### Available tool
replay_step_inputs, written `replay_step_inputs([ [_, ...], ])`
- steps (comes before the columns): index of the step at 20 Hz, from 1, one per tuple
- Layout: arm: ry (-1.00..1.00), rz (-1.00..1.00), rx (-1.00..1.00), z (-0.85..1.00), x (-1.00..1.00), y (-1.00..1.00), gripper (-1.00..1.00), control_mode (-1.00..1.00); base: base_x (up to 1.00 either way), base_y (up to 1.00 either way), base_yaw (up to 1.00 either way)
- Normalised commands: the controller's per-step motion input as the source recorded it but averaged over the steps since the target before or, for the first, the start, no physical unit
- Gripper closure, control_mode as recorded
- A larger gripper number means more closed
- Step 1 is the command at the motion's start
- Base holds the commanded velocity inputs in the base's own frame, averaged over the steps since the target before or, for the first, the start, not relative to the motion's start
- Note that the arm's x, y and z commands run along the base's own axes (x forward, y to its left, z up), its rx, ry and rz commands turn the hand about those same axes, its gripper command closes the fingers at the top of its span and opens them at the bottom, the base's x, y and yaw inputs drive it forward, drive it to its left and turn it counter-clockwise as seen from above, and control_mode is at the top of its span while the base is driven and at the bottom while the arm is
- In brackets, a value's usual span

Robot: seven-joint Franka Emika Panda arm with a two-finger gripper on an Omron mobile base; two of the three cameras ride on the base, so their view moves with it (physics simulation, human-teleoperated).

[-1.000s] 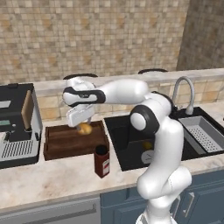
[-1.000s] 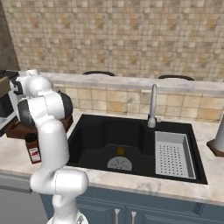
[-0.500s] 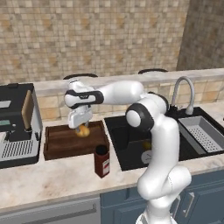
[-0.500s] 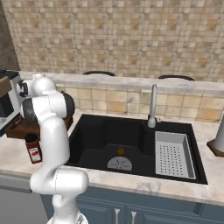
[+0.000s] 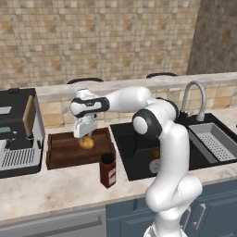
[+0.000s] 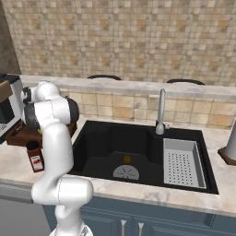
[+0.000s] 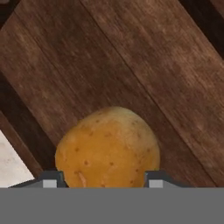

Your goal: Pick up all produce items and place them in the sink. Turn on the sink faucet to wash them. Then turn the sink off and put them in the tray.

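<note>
Potato: orange-yellow potato [image 7: 107, 146] sits between the jaws, on the tray [image 7: 131, 57]
Handling: likely firm, light, rounded and speckled; may roll or slip, so take it across its widest middle
Jaws: gripper [image 5: 85, 137] tips flank the potato on both sides; whether they clamp it I cannot tell
Beyond: jar [image 5: 107, 171] near; sink [image 5: 139, 159] beside the tray
</note>
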Motion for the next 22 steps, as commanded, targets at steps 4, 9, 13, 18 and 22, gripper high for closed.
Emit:
replay_step_inputs([
  [4, -0.04, 0.0, 0.03, -0.11, 0.0, 0.04, -1.0, -1.0, 0.0, 0.0, 0.0],
  [9, -0.07, 0.0, 0.0, 0.16, -0.2, 0.0, -1.0, -1.0, 0.0, 0.0, 0.0],
  [13, -0.1, -0.03, 0.0, 0.58, -0.51, 0.0, -1.0, -1.0, 0.0, 0.0, 0.0],
  [18, -0.09, -0.06, 0.0, 0.76, -0.46, -0.08, -1.0, -1.0, 0.0, 0.0, 0.0],
  [22, -0.01, -0.18, 0.0, 0.73, -0.03, -0.7, -1.0, -1.0, 0.0, 0.0, 0.0],
])
